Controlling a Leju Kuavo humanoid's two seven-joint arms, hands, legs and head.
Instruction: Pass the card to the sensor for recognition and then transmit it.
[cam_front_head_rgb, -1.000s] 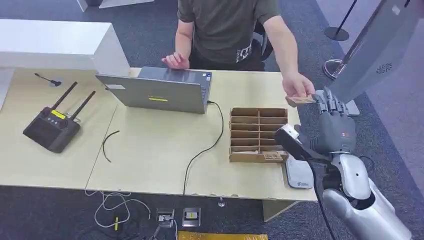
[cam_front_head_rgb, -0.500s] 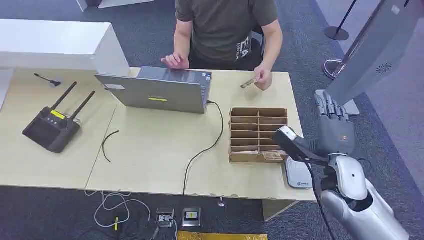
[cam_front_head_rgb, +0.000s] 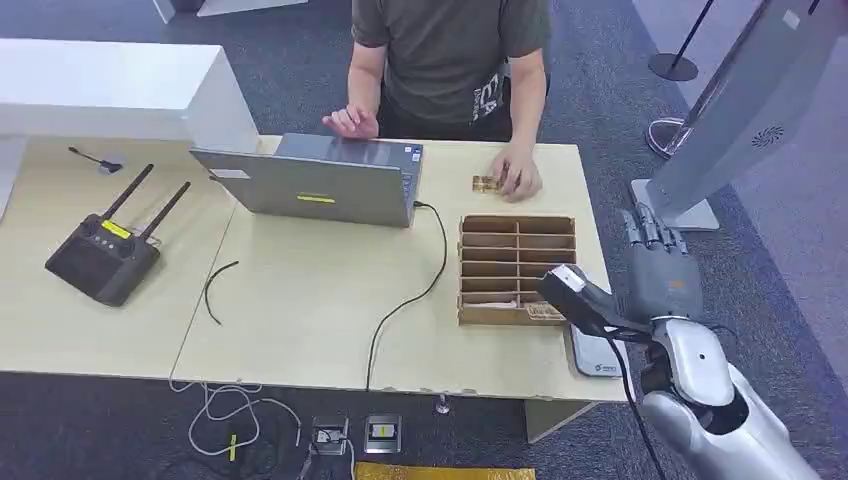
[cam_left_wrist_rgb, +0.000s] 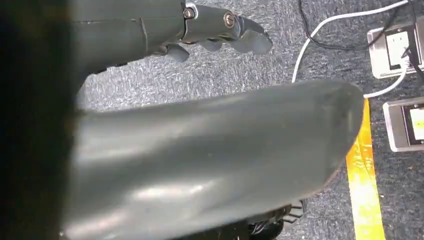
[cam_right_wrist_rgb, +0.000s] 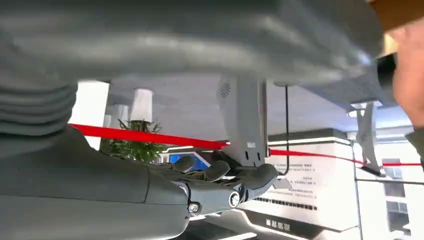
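Observation:
A small brown card (cam_front_head_rgb: 485, 184) lies on the table's far side, pinned under the fingers of a person's hand (cam_front_head_rgb: 518, 177). My right hand (cam_front_head_rgb: 656, 263) hovers off the table's right edge, fingers straight and apart, holding nothing. In the right wrist view its dark fingers (cam_right_wrist_rgb: 220, 184) stretch out with nothing in them. The white card sensor (cam_front_head_rgb: 597, 355) lies flat at the table's front right corner, partly behind my right thumb. My left hand (cam_left_wrist_rgb: 220, 27) hangs over the carpet and grips nothing.
A wooden divided tray (cam_front_head_rgb: 517, 228) holds another card (cam_front_head_rgb: 545, 312) in its near right slot. A grey laptop (cam_front_head_rgb: 320, 182) with a black cable, a black router (cam_front_head_rgb: 103, 256) and a white kiosk stand (cam_front_head_rgb: 745, 110) surround the area. The person sits behind the table.
The person took the card from beside my right hand's fingertips, carried it left and laid it on the table by the laptop. My right hand sank slightly and drew back toward me.

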